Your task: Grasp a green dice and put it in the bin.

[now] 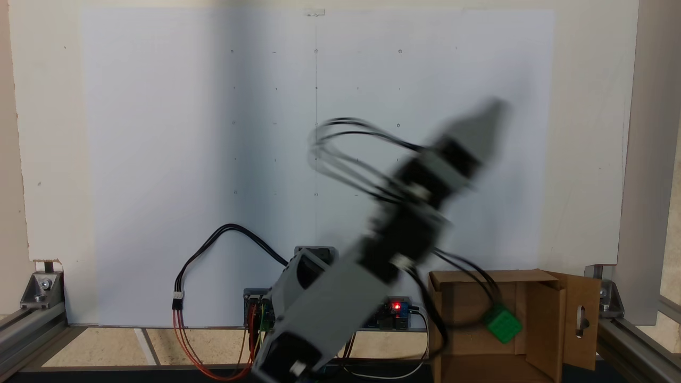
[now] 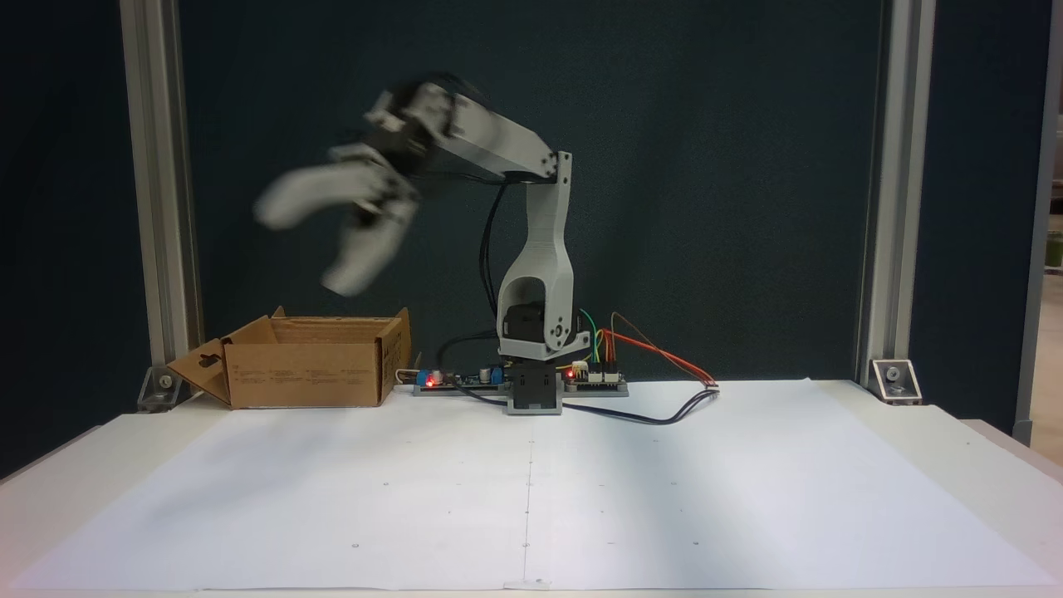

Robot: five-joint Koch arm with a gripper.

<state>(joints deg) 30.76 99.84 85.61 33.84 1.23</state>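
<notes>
The green dice (image 1: 501,324) lies inside the bin (image 1: 537,319), a brown cardboard box with open flaps, one flap with a slot cutout. In the other fixed view the bin (image 2: 307,374) stands at the left, beside the arm's base. My gripper (image 2: 299,249) hangs blurred in the air above the bin, its two pale fingers partly open with nothing between them. Seen from above, the gripper (image 1: 495,114) is a blurred grey wedge off to the side of the bin, over the white sheet.
The arm's base (image 2: 536,390) and circuit boards (image 2: 594,378) sit at the back of the table, with cables (image 2: 664,415) trailing onto the white paper sheet (image 2: 531,498). Aluminium posts (image 2: 158,208) stand at both back corners.
</notes>
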